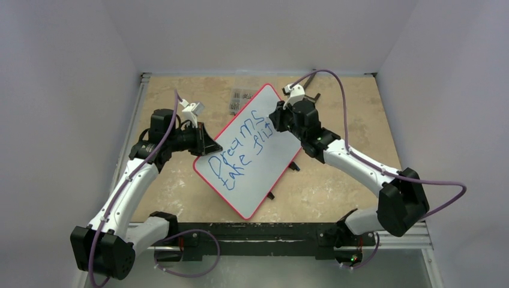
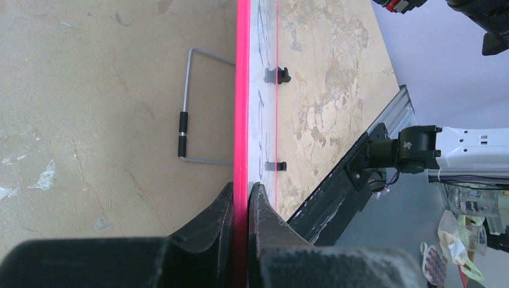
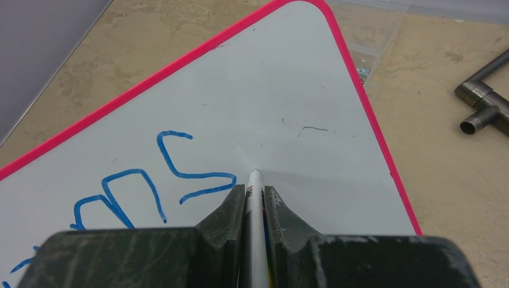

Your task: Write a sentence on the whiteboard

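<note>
Black fingers of the right gripper (image 3: 254, 191) pinch a thin white marker (image 3: 253, 225) between them. Its tip points forward at the whiteboard (image 3: 288, 90), just past the last blue letter of the top line; I cannot tell whether it touches. Held along the fingers like this, the marker lets the wrist steer the tip much as a hand would. Opposite, the left gripper (image 2: 242, 191) is clamped tight on the board's red edge, probably to stop it sliding under the strokes. The board sits diagonally on the tan table (image 1: 336, 180), between both arms. The sentence (image 1: 237, 153) reads "Dreams take fli" before the right gripper covers it, so the last word looks unfinished or hidden. A wire stand (image 2: 183, 129) shows behind the board, and a pipe fitting (image 3: 480, 99) lies off to the side
</note>
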Motion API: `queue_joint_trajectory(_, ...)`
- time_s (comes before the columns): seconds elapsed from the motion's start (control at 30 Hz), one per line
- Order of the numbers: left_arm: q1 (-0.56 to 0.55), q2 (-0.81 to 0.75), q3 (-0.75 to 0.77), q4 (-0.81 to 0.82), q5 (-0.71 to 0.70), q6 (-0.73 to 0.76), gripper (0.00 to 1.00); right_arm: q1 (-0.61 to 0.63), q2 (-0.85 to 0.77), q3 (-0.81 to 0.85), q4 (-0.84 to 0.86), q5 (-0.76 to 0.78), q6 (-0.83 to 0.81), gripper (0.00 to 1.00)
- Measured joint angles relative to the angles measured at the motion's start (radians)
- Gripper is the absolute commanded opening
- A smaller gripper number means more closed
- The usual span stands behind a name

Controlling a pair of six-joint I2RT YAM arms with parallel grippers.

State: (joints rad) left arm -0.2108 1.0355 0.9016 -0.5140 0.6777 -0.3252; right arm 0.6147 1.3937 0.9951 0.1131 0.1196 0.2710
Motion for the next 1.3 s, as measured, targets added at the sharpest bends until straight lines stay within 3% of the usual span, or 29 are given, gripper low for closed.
queue_joint_trajectory(0.67, 0.000, 0.000, 0.000, -0.012, -0.013, -0.008, 0.00, -0.007, -0.073, -0.211, 0.092, 0.024, 0.027, 0.00)
queue_joint_trajectory(1.3, 0.000, 0.000, 0.000, -0.011, -0.009, -0.005, 0.00, -0.008, -0.030, -0.106, 0.062, 0.019, 0.026, 0.00)
